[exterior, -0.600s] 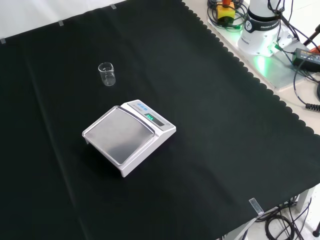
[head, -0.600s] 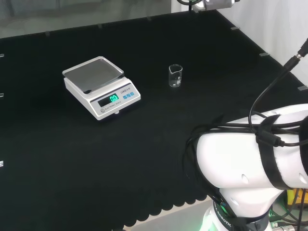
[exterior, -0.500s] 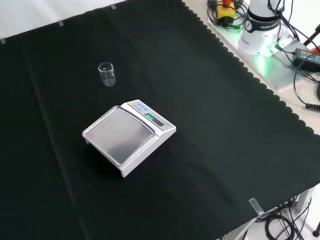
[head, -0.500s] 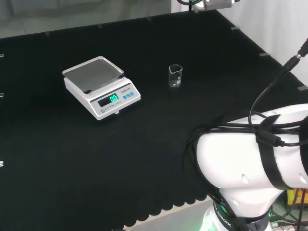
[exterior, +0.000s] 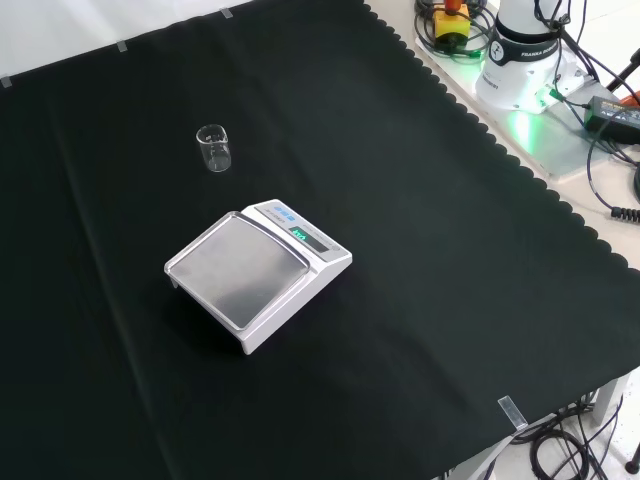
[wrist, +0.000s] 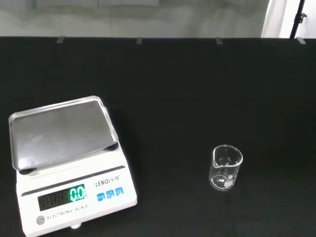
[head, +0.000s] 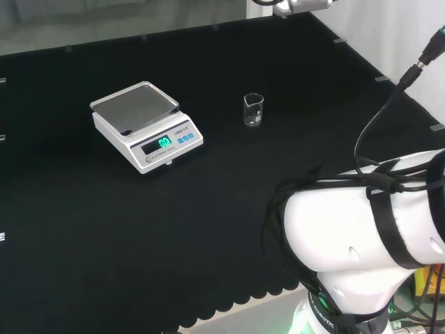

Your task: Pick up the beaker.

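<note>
A small clear glass beaker [head: 254, 109] stands upright on the black cloth, right of the scale in the head view. The front view has the beaker [exterior: 213, 148] farther off and left of the scale. In the wrist view the beaker [wrist: 226, 168] looks empty, with its spout at the rim, and nothing touches it.
A white electronic scale [head: 145, 125] with a steel pan and a lit green display sits on the cloth, also seen as the scale [exterior: 257, 272] and the scale [wrist: 66, 163]. The arm's white link [head: 361, 223] fills the head view's lower right. Cables and the arm base [exterior: 525, 50] lie beyond the cloth's scalloped edge.
The arm's white link in the head view has shifted slightly, and the cable above it has moved up. The beaker and scale stay put.
</note>
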Controlling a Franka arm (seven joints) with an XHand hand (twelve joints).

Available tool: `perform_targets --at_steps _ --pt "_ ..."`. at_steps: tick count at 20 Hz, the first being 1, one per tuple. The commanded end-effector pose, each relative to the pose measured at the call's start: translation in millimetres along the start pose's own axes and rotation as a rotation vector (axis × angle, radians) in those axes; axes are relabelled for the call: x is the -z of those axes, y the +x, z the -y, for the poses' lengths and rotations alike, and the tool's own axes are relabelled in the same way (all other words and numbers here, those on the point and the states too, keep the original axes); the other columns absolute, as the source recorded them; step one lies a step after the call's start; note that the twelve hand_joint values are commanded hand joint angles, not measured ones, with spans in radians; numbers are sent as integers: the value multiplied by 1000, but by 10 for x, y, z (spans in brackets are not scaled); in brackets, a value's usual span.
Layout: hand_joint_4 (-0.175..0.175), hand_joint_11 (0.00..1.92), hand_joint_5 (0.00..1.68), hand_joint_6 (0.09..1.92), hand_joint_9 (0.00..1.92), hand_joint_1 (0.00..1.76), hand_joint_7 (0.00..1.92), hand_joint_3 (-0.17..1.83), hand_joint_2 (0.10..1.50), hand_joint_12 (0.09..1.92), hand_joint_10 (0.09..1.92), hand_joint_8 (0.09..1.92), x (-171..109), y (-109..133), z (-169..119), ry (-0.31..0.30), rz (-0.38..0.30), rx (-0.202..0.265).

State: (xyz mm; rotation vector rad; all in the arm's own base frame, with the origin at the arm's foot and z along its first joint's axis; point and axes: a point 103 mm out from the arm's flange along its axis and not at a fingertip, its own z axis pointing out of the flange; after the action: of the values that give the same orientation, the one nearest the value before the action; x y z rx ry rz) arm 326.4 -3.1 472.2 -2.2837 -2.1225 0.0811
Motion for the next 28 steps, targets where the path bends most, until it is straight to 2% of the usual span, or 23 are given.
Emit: perform_targets --at_steps 1,7,9,13,15,22,26,28 --pt "-40 50 93 87 0 330 0 354 887 1536 762 491 -92 -147 -288 -41 2 -6" --pt "-44 84 140 87 0 352 0 343 884 1533 842 582 -408 -191 -830 -10 20 4" --pt "-45 88 149 87 0 359 0 341 883 1533 850 594 -528 -225 -998 -11 42 1" --pt "-47 94 167 87 0 375 0 336 876 1532 856 603 -758 -344 -1262 -3 38 -12" --pt "-48 97 177 87 0 384 0 333 871 1531 857 605 -857 -407 -1356 -9 39 -20" --pt "-51 105 218 87 0 431 0 318 838 1527 857 604 -1201 -537 -1576 27 23 -35" --pt "-52 106 239 87 0 456 0 311 823 1525 856 608 -1437 -583 -1719 64 29 -36" --pt "-53 106 255 87 0 468 0 309 815 1524 857 619 -1589 -612 -1816 94 5 -39"
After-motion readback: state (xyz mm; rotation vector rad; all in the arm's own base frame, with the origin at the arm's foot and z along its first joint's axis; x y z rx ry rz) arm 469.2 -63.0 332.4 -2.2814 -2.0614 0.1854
